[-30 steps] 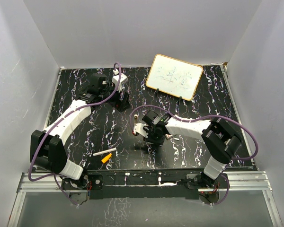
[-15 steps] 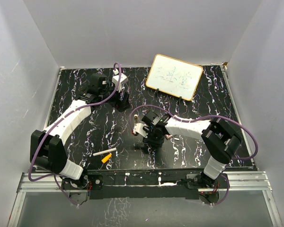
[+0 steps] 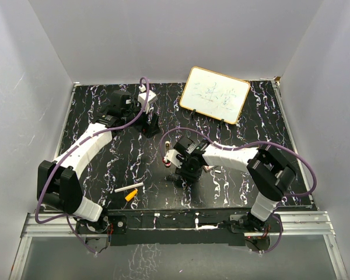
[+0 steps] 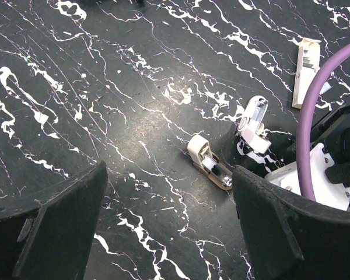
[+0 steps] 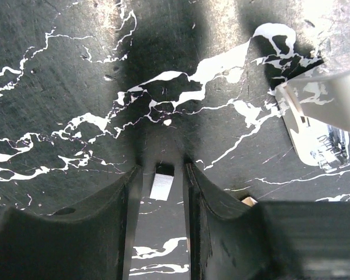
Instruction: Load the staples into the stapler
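The stapler (image 3: 171, 156) is small, white and light grey, and lies on the black marbled table just left of my right gripper (image 3: 182, 171). It also shows in the left wrist view (image 4: 254, 122) and at the right edge of the right wrist view (image 5: 316, 125), one half raised. In the right wrist view a short silvery strip of staples (image 5: 162, 185) lies on the table between the narrowly parted fingers of my right gripper (image 5: 160, 168), with a gap on each side. My left gripper (image 4: 169, 175) is wide open and empty above the table, further back (image 3: 150, 124).
A white stick (image 3: 128, 188) and an orange piece (image 3: 130, 196) lie near the front left. A whiteboard (image 3: 214, 94) leans at the back. In the left wrist view a beige and white piece (image 4: 210, 163) and a white toothed strip (image 4: 306, 69) lie near the stapler.
My right gripper has opened slightly, staying in place low over the table. The left arm has not moved.
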Controlling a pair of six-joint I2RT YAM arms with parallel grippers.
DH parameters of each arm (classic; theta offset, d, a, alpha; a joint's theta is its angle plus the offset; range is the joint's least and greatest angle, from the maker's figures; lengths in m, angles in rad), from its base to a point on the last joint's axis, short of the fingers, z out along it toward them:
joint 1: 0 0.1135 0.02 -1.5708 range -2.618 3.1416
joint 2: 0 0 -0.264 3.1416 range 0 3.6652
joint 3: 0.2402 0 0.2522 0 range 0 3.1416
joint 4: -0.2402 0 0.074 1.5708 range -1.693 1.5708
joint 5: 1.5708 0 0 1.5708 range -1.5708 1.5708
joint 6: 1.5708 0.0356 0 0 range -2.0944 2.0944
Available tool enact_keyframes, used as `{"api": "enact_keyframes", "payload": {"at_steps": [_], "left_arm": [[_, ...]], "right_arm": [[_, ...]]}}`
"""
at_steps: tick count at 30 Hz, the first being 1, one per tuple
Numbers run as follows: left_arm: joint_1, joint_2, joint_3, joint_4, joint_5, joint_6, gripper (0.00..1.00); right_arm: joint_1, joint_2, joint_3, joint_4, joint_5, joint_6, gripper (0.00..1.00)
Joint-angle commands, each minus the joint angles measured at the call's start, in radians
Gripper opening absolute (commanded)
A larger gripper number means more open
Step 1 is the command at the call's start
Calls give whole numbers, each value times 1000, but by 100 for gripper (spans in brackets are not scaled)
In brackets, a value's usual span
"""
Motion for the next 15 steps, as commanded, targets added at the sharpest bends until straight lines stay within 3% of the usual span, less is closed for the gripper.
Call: {"api": "enact_keyframes", "payload": {"at_steps": [1,15], "left_arm": [[5,-58,-8,3,9,6,85],[4,-52,0,1,6,-2,85]], "right_arm": [[-7,41,-1,-11,55,45,35],[-17,87,3,-19,75,83,27]]}}
